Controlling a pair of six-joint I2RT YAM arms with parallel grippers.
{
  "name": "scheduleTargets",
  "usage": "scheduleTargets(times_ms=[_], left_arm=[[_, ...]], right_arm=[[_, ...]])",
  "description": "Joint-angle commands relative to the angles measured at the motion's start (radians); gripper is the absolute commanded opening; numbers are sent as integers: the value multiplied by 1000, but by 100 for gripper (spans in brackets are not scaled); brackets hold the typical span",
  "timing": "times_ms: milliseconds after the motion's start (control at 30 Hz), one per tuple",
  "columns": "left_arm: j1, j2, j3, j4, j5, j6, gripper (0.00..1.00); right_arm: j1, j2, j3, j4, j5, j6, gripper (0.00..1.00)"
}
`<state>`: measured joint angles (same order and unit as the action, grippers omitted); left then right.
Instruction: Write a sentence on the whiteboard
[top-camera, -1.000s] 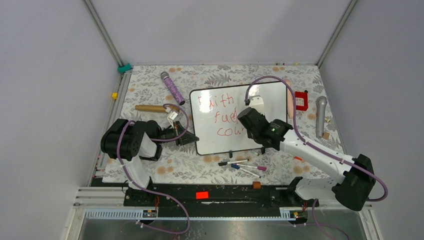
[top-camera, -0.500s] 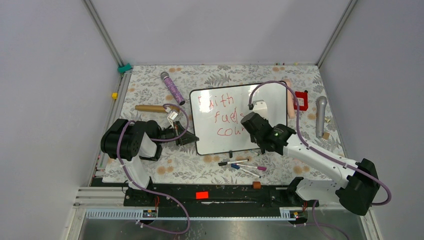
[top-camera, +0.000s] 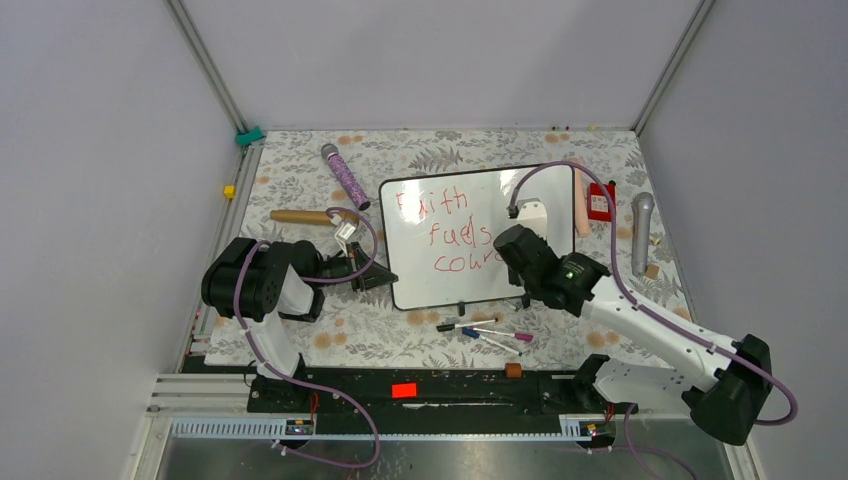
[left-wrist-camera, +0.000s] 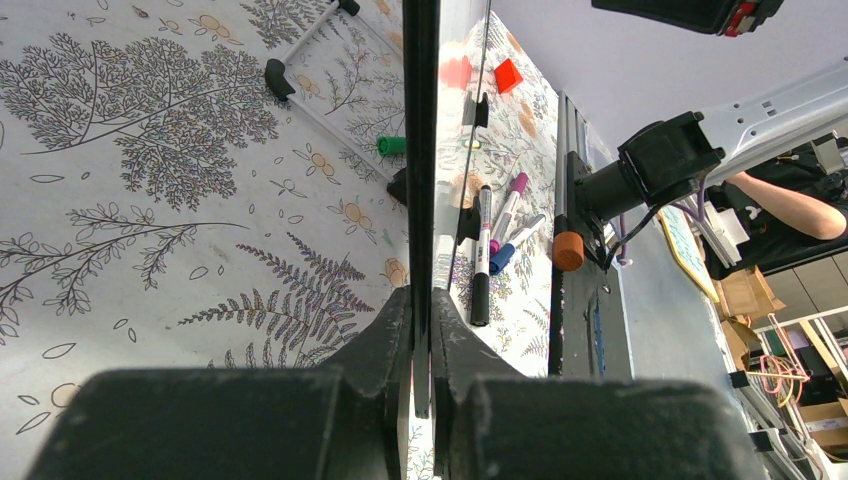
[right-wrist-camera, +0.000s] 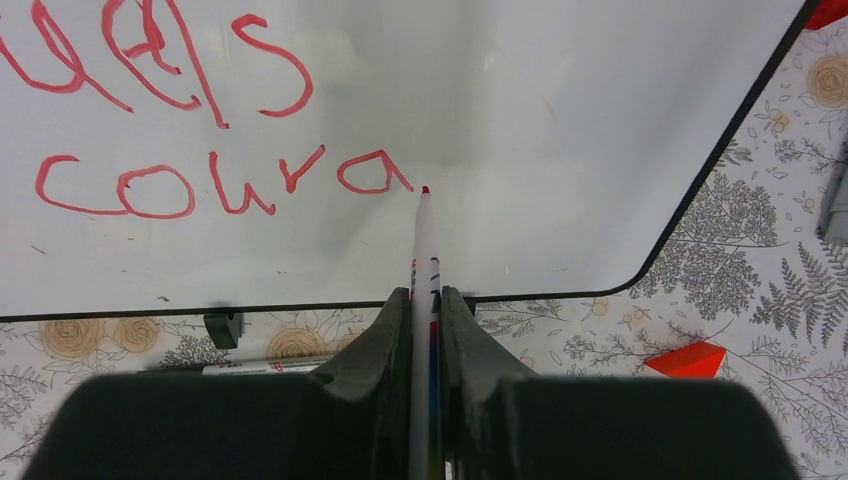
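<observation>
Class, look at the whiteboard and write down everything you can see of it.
The whiteboard is a glossy white rectangle with rounded corners, a thin black frame and small black feet on its near edge. It sits mid-table on the floral cloth. Red handwriting reads "Faith fuels coura" in three staggered lines. The left gripper is clamped on its left edge; the marker in the right gripper has its red tip at the last letter.

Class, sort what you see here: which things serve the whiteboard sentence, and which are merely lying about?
In use: whiteboard, held at its edge by the left gripper; red sentence; red marker in the right gripper.
Lying about: spare markers; purple tube; wooden rod; grey microphone; red box.
</observation>
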<state>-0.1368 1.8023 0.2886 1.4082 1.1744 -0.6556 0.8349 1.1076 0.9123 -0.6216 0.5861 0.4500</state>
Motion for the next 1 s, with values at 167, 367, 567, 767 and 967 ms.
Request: scheduleTargets(times_ms=[167, 367, 567, 767, 967], left_arm=[[-4, 3, 18, 67, 23, 10, 0], [-4, 3, 17, 67, 23, 9, 0], [-4, 5, 18, 67, 22, 10, 0], [-3, 5, 18, 67, 22, 9, 0], [-3, 5, 18, 67, 22, 10, 0]], right_arm=[[-48, -27, 38, -22, 52, -19, 0], [-86, -10, 36, 16, 31, -45, 0], [-107, 2, 37, 53, 13, -58, 0], [-116, 29, 54, 75, -9, -71, 0], [-116, 35, 46, 101, -68, -76, 0]])
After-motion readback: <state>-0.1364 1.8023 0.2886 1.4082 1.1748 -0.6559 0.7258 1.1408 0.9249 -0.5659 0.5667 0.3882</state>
